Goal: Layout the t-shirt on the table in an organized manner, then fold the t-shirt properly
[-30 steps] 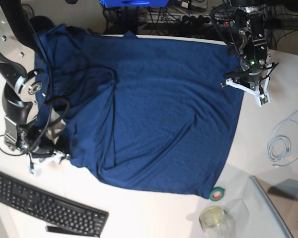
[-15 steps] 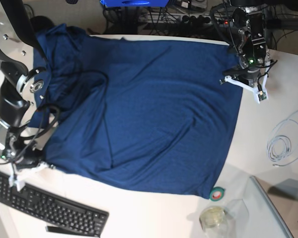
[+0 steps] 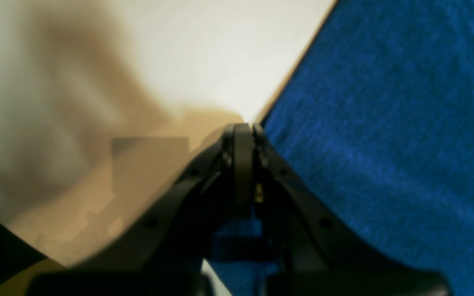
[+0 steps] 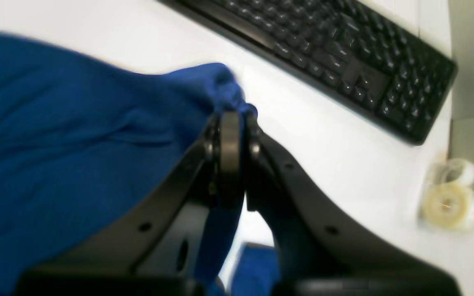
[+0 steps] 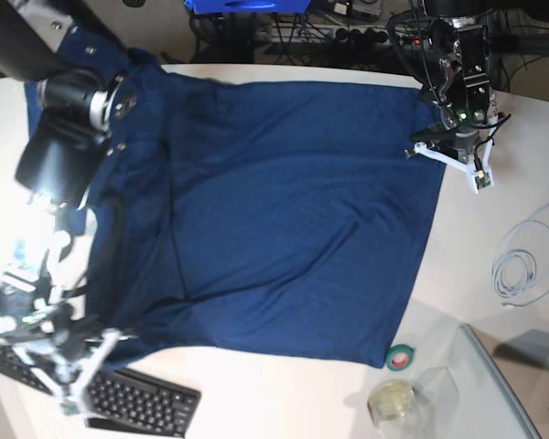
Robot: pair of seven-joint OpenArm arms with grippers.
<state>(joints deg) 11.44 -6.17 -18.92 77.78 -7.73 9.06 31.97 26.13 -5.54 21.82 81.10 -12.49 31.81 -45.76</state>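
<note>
The right fingers (image 4: 231,123) have lifted the pinched t-shirt (image 5: 284,210) corner over the keyboard (image 5: 128,398); left fingers (image 3: 243,131) closed.

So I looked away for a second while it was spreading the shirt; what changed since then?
The right gripper closed on the shirt's near-left corner and lifted it over the keyboard. The left gripper stayed clamped on the far-right corner; tape roll and cable unmoved.

Compared with a second earlier, the right gripper (image 5: 78,366) sits lower in the frame's bottom left, over the keyboard (image 5: 133,398), jaws now pinched on the t-shirt (image 5: 284,210), whose near-left corner is lifted.
</note>
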